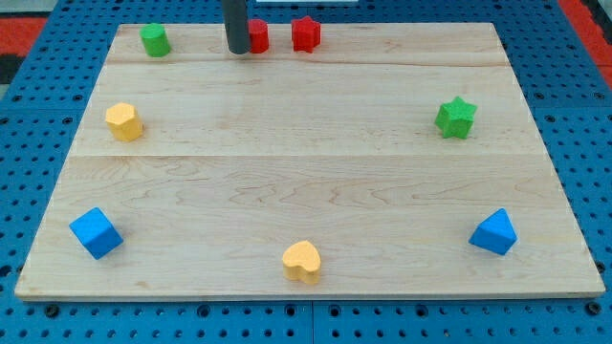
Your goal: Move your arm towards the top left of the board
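Note:
My tip (238,51) stands near the view's top edge of the wooden board (306,182), a little left of centre. It touches or nearly touches the left side of a red block (258,36), which it partly hides. A red star block (305,33) lies just to the right of that. A green cylinder block (155,40) sits at the top left, well to the left of my tip.
A yellow block (124,121) lies at the left. A green star (456,118) lies at the right. A blue cube (96,232) is at the bottom left, a yellow heart (302,261) at the bottom centre, a blue block (493,232) at the bottom right.

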